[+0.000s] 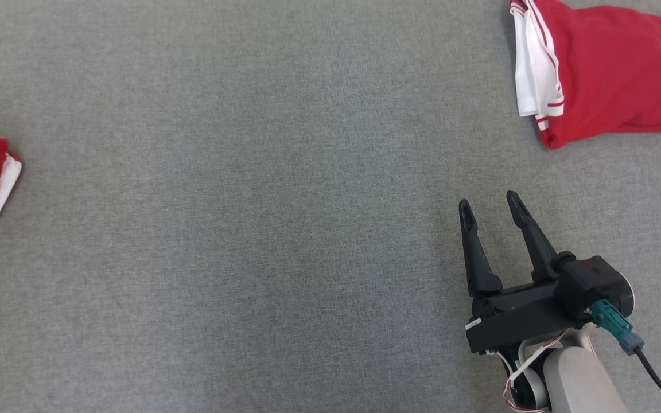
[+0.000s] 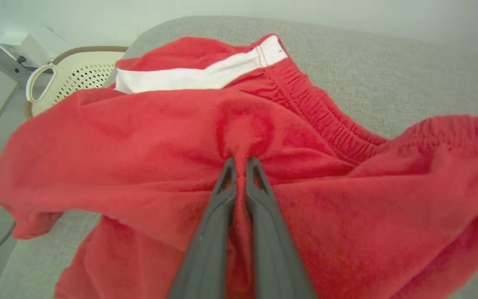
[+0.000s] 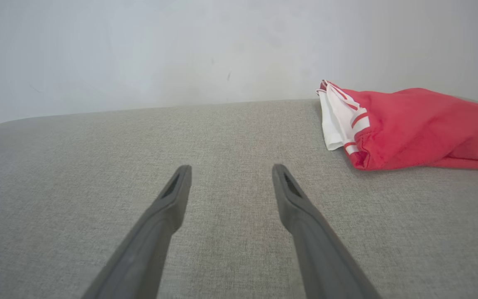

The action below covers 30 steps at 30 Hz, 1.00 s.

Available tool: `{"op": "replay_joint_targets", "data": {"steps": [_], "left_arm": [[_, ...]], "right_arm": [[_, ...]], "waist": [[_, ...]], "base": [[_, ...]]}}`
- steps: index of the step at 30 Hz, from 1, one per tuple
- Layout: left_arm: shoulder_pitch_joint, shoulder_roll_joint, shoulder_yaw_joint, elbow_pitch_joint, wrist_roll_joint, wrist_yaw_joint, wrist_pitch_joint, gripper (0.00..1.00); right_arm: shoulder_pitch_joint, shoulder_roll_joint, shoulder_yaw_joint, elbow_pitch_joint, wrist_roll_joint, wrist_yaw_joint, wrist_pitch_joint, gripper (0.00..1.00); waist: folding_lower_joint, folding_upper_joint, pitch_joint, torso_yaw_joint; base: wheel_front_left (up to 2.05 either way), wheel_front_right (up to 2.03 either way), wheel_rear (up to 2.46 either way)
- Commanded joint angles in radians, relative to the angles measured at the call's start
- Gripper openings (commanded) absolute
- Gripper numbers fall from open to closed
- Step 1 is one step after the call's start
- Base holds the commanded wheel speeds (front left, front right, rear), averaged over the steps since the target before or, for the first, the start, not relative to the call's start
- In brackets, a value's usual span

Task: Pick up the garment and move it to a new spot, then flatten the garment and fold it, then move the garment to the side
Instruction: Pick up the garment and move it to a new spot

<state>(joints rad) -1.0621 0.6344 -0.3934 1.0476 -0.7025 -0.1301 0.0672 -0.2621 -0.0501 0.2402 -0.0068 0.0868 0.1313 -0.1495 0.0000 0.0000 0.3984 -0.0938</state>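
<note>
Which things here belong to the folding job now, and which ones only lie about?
In the job:
red garment, pinched by the shut left hand
open right hand

Lying about:
second red-and-white garment, far right
cream basket

1. Soft, even light covers the grey cloth surface under my head camera; there is no glare, and the weave is sharp across the frame.
2. My right gripper throws only a faint, diffuse shadow on that surface.
3. At my left wrist, the red garment lies so close that its nap smears, worst at the right edge, and the red is heavily saturated.
4. Both wrist lenses bow the surface's far edge; the pale wall looks washed-out and soft.
</note>
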Motion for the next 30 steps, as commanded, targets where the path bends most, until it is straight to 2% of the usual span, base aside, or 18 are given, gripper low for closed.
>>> {"op": "replay_joint_targets", "data": {"steps": [1,12,17,22,30], "left_arm": [[-0.012,0.011,-0.006,-0.005,-0.002,0.001,-0.013,0.00],[-0.104,0.036,-0.105,-0.123,0.014,0.001,-0.162,0.00],[-0.138,0.018,-0.149,-0.215,0.032,0.001,-0.185,0.00],[-0.137,0.009,-0.183,-0.339,0.060,0.011,-0.175,0.00],[-0.076,0.003,-0.230,-0.633,0.080,0.063,-0.091,0.00]], "right_arm": [[0.000,0.000,-0.001,0.002,0.001,-0.001,0.000,1.00],[0.014,0.000,0.010,0.033,0.032,-0.001,-0.019,1.00],[0.022,0.000,0.015,0.049,0.052,-0.001,-0.029,1.00],[0.029,0.000,0.016,0.057,0.065,-0.001,-0.039,1.00],[0.024,0.000,0.023,0.069,0.093,-0.001,-0.062,1.00]], "waist": [[0.0000,0.0000,-0.009,0.005],[0.0000,0.0000,-0.094,0.014],[0.0000,0.0000,-0.137,0.000],[0.0000,0.0000,-0.158,-0.025],[0.0000,0.0000,-0.161,-0.077]], "base": [[0.00,0.00,0.00],[0.00,0.00,0.00],[0.00,0.00,0.00],[0.00,0.00,0.00],[0.00,0.00,0.00]]}}
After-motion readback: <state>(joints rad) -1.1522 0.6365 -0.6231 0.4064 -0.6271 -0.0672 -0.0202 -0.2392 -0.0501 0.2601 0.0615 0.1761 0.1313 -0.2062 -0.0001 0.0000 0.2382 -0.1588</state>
